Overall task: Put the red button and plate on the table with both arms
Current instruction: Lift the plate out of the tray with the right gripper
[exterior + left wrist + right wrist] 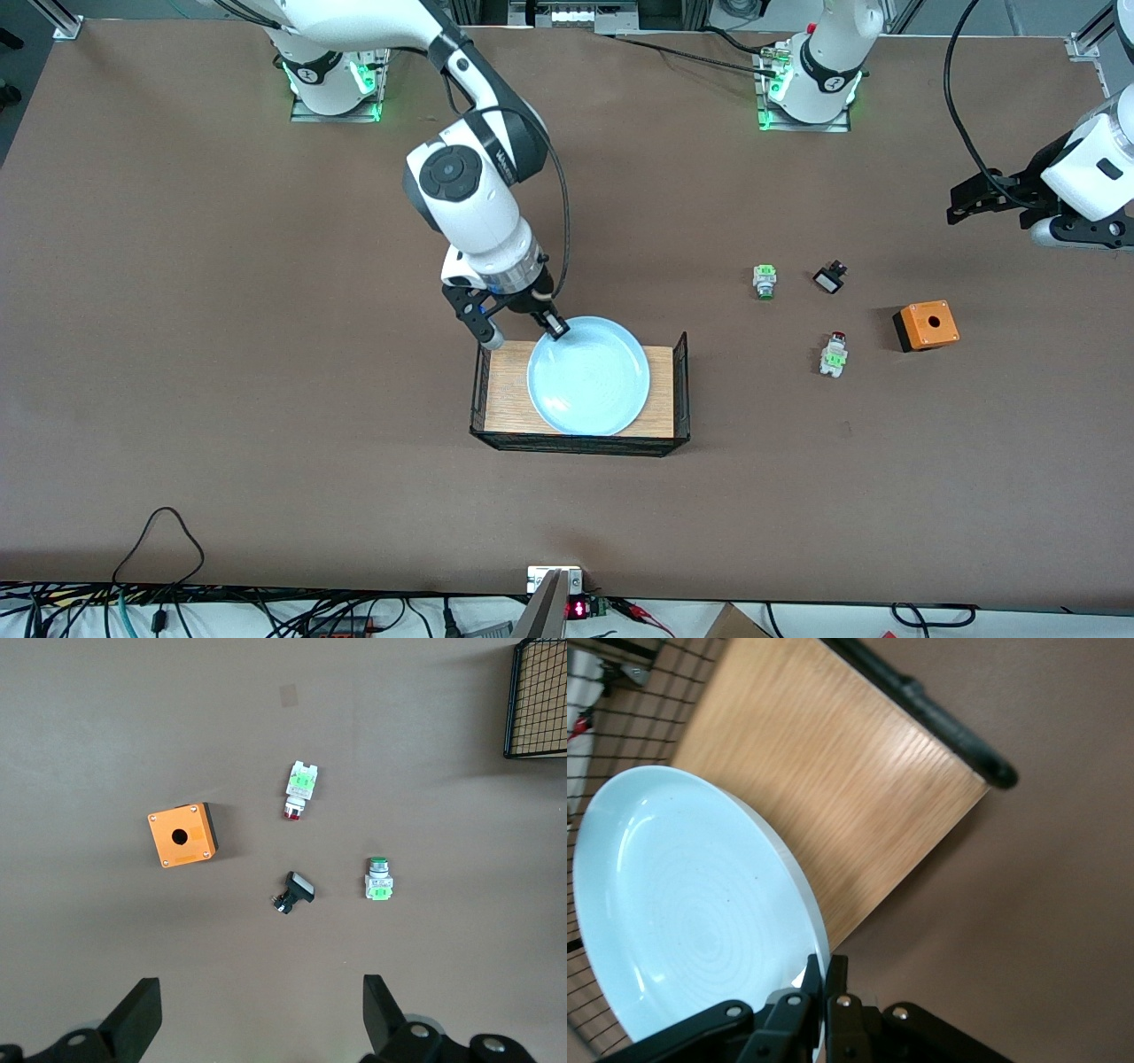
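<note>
Plate rim pinched by right hand over tray, left hand spread above red button

arms: my two white jointed ones, black joint caps
cables: black, looping alongside
bases: green-lit
fingers: black

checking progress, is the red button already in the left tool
No, the red button lies on the table, below the open left tool.
</note>
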You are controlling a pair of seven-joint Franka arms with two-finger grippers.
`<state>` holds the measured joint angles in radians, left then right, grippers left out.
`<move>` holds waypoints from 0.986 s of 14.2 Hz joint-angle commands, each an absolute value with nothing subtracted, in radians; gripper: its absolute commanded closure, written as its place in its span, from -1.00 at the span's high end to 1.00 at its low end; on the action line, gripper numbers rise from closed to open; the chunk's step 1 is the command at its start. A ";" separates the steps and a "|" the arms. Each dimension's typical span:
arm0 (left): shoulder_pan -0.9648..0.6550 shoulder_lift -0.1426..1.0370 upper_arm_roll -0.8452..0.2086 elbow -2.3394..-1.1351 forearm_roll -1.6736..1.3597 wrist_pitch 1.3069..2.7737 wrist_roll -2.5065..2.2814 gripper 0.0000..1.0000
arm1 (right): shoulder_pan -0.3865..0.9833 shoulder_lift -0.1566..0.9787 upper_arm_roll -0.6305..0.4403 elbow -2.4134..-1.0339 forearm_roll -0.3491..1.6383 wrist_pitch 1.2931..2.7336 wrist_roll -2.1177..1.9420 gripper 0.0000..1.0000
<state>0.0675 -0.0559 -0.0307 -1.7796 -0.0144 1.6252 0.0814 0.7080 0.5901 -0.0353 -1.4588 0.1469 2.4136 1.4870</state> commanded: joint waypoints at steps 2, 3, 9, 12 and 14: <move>0.072 -0.048 -0.031 -1.761 -0.029 1.608 0.075 1.00 | 0.715 0.500 -0.043 -1.463 0.163 2.378 1.483 -1.00; 0.072 -0.048 -0.031 -1.761 -0.029 1.608 0.075 1.00 | 0.710 0.477 -0.043 -1.463 0.163 2.343 1.482 -1.00; 0.072 -0.048 -0.031 -1.761 -0.029 1.608 0.075 1.00 | 0.599 0.296 -0.043 -1.473 0.187 2.029 1.284 -1.00; 0.072 -0.048 -0.031 -1.761 -0.028 1.608 0.075 1.00 | 0.499 0.230 -0.043 -1.474 0.199 1.844 1.070 -1.00; 0.072 -0.048 -0.031 -1.759 -0.028 1.608 0.075 1.00 | 0.427 0.206 -0.044 -1.479 0.199 1.752 0.933 -1.00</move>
